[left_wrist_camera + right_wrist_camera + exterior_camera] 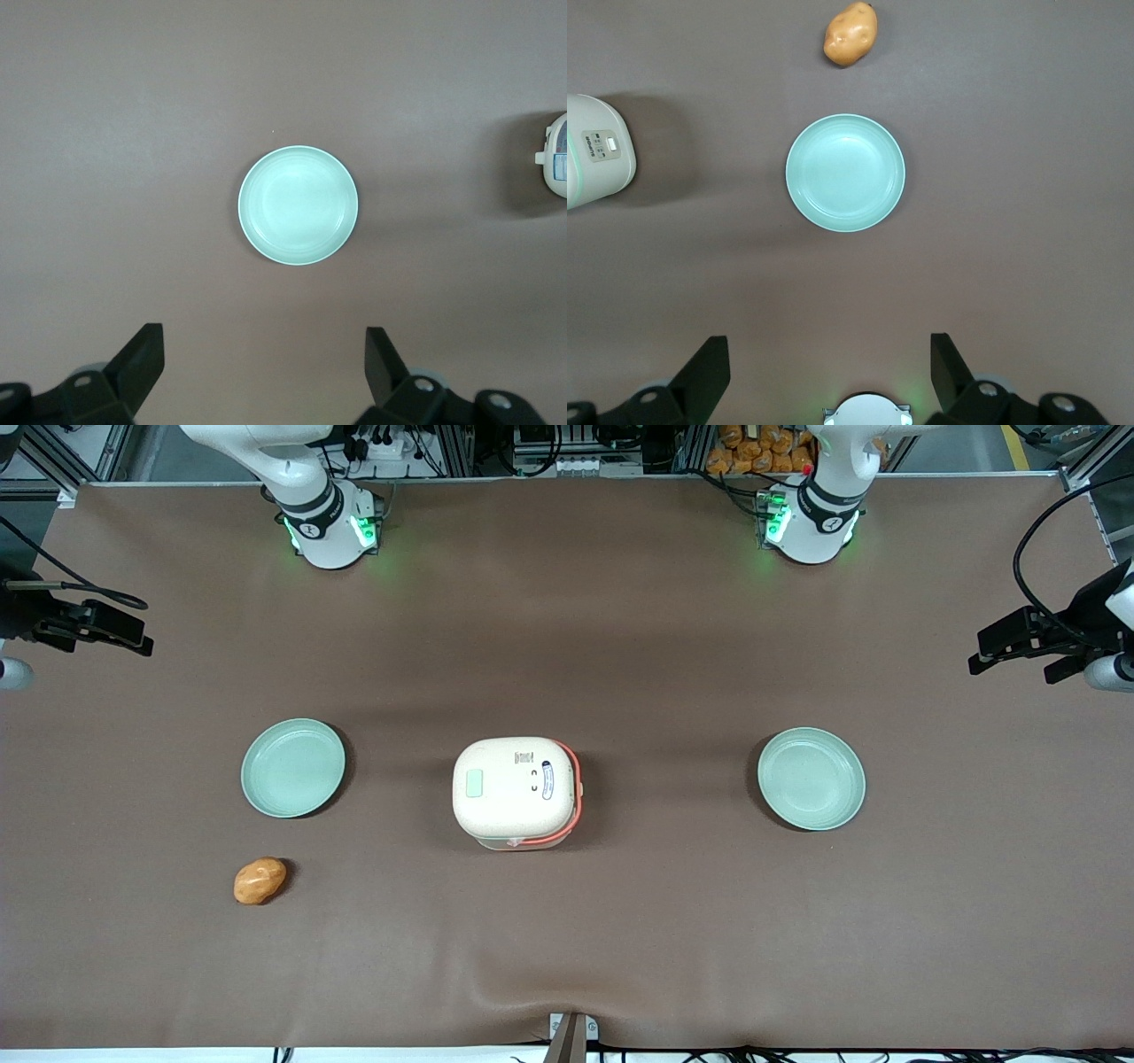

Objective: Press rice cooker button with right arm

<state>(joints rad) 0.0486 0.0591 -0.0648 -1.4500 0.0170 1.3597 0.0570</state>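
Note:
The cream rice cooker (518, 790) stands at the middle of the brown table, lid closed, with its orange-pink rim band showing. Its small pale green button (475, 784) sits on the lid, at the edge toward the working arm's end. My right arm's gripper (106, 629) hangs high at the working arm's end of the table, well apart from the cooker. In the right wrist view the gripper (829, 354) is open and empty above bare table, with one side of the cooker (594, 150) in sight.
A pale green plate (293, 768) (845, 173) lies between my gripper and the cooker. A potato (260, 880) (850, 34) lies nearer the front camera than that plate. A second green plate (811, 779) (299, 205) lies toward the parked arm's end.

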